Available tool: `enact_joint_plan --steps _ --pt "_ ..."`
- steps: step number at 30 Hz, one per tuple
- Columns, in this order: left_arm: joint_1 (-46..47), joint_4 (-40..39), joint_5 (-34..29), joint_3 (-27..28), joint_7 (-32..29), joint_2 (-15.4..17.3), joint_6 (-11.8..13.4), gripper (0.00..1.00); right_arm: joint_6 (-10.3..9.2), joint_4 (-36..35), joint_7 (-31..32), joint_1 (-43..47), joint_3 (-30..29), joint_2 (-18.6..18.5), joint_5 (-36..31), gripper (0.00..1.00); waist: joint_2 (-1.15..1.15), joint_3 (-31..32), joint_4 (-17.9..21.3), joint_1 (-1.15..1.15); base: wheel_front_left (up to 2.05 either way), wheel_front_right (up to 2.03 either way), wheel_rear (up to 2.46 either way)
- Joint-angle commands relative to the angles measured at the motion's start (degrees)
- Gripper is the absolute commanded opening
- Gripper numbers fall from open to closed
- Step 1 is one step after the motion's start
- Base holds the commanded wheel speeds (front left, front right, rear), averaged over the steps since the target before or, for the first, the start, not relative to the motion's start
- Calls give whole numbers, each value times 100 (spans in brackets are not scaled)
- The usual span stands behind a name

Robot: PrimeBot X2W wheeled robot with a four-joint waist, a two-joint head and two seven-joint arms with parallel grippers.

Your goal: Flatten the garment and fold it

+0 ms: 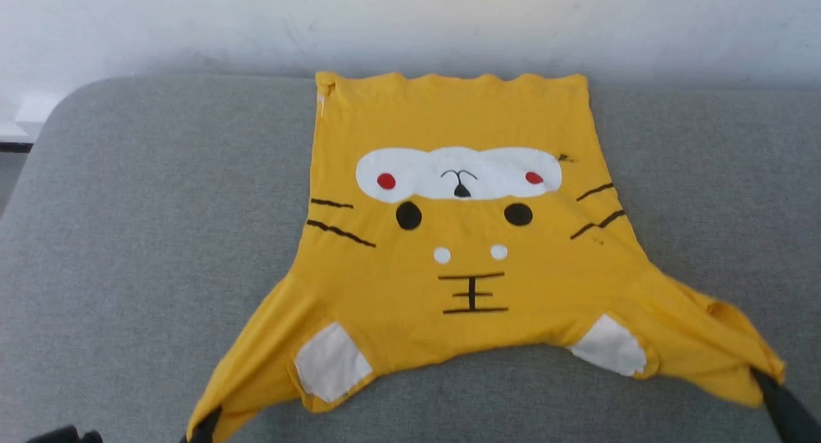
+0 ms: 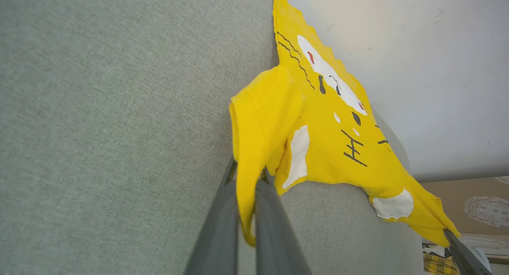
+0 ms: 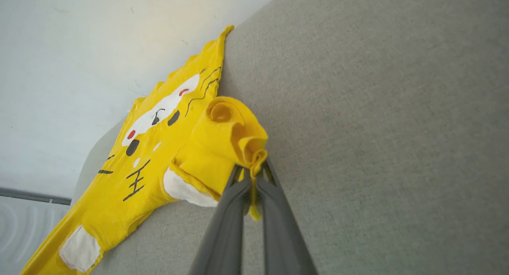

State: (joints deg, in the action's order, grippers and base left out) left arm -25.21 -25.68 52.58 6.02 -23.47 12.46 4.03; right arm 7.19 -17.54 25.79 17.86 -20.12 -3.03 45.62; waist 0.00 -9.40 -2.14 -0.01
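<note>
The left gripper is clamped shut on one sleeve edge of the yellow cat-face T-shirt, the right gripper likewise on the curled, bunched other sleeve. Beyond them the shirt lies spread print-up on the grey cushion, white patch, red dots and whisker stripes showing, wavy hem farthest away.

Grey woven cushion spreads wide across the head view, its rounded corner up at ten o'clock. White wall runs along twelve. Over in the left wrist view, four o'clock, there's a brown surface with a pale swirl print, and a yellow checked cloth down at five.
</note>
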Motion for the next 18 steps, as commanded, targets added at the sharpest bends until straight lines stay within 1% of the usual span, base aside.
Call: enact_joint_plan --steps 1,4,13,18 --pt "-111 -33 94 -1 -35 26 -80 0 30 9 41 134 -7 14 64 0 0 84 4 1 0 0 0" --pt "-374 -36 304 124 -50 35 -187 0 30 -24 208 487 -34 14 168 0 0 148 62 1 0 0 0" --pt "-1000 -284 681 716 23 79 -252 0 30 -326 919 1388 -383 15 447 0 0 198 179 1 0 0 0" --pt "-1122 -341 718 775 11 98 -271 0 30 -291 1082 1557 -452 15 385 0 0 199 218 1 0 0 0"
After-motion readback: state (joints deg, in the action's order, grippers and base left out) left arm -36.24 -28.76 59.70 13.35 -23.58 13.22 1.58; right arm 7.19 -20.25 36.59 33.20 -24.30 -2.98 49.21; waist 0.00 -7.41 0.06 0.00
